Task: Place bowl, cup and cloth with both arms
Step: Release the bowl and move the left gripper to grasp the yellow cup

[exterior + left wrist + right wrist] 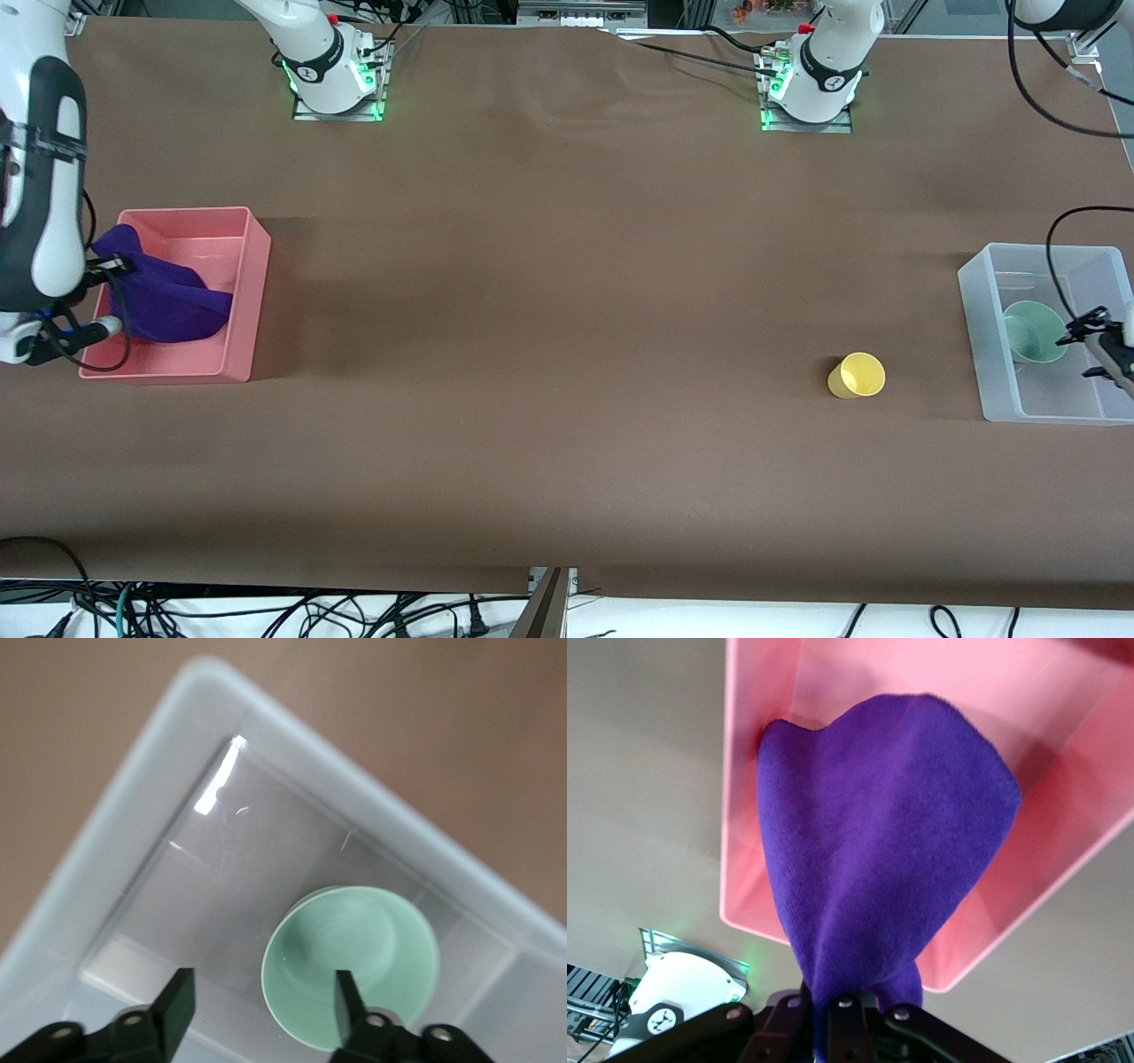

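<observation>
The purple cloth [164, 301] hangs from my right gripper [113, 266] into the pink bin [252, 292]; its lower part rests inside the bin. In the right wrist view the gripper [850, 1014] is shut on the cloth [877, 842] above the bin [740, 815]. The pale green bowl [1032, 332] lies in the clear bin [983, 337]. My left gripper [1097, 341] is over that bin, open and empty. In the left wrist view its fingers [177, 1001] stand apart above the bowl [363, 948]. The yellow cup [857, 375] stands upright on the table beside the clear bin.
The brown table [549, 310] stretches between the two bins. The arm bases [332, 71] stand along its edge farthest from the front camera. Cables hang below the near edge.
</observation>
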